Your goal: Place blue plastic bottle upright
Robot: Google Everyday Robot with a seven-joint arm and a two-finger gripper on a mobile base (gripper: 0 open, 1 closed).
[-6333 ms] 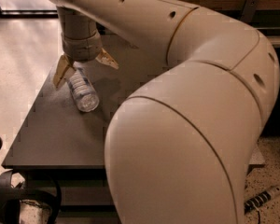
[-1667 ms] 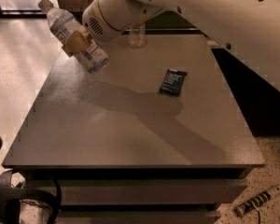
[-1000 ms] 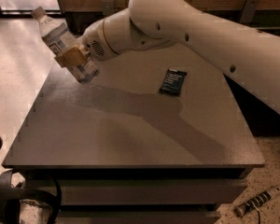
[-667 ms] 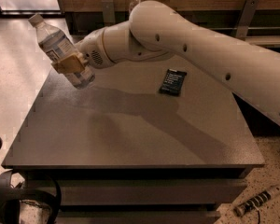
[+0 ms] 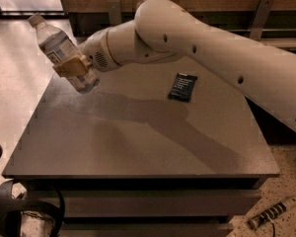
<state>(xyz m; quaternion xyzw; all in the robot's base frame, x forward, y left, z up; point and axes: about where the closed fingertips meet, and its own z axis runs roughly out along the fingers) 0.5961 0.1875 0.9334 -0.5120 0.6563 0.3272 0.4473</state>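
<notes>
- From the camera view, the blue plastic bottle [image 5: 58, 42] is up in the air over the far left corner of the grey table [image 5: 138, 147]. It touches nothing but the pincer and leans with its white cap up and to the left.
- The gripper [image 5: 71, 68] is closed around the bottle's lower body, just under the label band, with its tan fingers [image 5: 68, 63] pressed against the ribbed plastic.
- I'd judge the bottle light and thin-walled. It will give under a hard squeeze and could slip along its smooth skin, so that low hold on the ribs looks sensible, leaving the base free to meet the table.
- The arm [image 5: 197, 43] reaches in from the right, its elbow high and its forearm sweeping left across the table. The wrist is turned so the bottle hangs off vertical.
- A dark packet [image 5: 182, 87] lies flat near the table's middle, well apart from the bottle.
</notes>
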